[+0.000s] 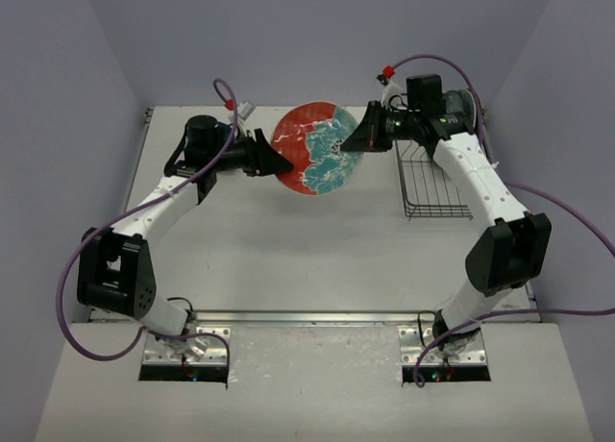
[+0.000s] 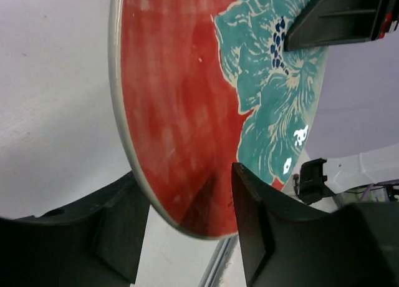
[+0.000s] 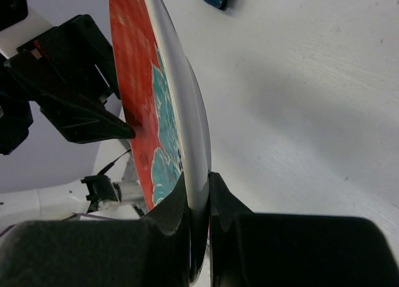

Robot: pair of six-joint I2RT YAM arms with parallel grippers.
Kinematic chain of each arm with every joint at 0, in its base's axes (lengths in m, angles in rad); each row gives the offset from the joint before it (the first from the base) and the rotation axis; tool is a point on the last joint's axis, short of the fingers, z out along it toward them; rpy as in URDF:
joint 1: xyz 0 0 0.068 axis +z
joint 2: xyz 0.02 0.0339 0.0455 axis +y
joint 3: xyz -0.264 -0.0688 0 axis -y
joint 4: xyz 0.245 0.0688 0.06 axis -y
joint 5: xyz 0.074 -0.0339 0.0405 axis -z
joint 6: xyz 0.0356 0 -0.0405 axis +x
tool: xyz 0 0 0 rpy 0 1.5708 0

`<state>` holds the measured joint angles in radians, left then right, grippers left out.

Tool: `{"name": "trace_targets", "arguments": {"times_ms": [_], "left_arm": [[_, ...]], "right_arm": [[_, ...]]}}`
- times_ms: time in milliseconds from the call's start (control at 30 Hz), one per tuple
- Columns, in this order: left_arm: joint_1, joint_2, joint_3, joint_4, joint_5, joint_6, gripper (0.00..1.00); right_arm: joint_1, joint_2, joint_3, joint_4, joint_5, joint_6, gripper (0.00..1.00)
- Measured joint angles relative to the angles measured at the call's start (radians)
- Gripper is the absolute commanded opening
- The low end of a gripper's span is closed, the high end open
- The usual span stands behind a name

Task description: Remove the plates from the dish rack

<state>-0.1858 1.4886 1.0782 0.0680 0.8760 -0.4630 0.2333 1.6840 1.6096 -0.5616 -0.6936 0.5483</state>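
Item: red-orange plate (image 1: 312,149) with a teal patterned face, held on edge in the air above the far middle of the table (image 1: 288,259).
Dish rack (image 1: 437,197): far right; no plate shows in its visible near part, and its far end, partly hidden behind the right arm, has plates standing in it.
Progress: this plate is out of the rack but not yet set down; how many remain cannot be told.
Right gripper (image 3: 198,181): jaws pressed together on the plate's right rim, pinching it.
Left gripper (image 2: 185,193): jaws partly spread, one finger either side of the left rim; no firm clamp is visible.
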Motion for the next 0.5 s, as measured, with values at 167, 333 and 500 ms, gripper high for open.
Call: {"name": "trace_targets", "arguments": {"times_ms": [167, 333, 500], "left_arm": [[0.015, 0.022, -0.012, 0.047, 0.076, -0.136, 0.0], [0.028, 0.026, -0.015, 0.091, 0.107, -0.197, 0.0], [0.042, 0.071, -0.021, 0.07, 0.093, -0.168, 0.0]], "right_arm": [[0.0, 0.004, -0.017, 0.035, -0.03, -0.006, 0.07], [-0.004, 0.017, -0.012, 0.059, -0.062, 0.001, 0.7], [0.007, 0.049, 0.013, 0.051, -0.044, 0.037, 0.99]]}}
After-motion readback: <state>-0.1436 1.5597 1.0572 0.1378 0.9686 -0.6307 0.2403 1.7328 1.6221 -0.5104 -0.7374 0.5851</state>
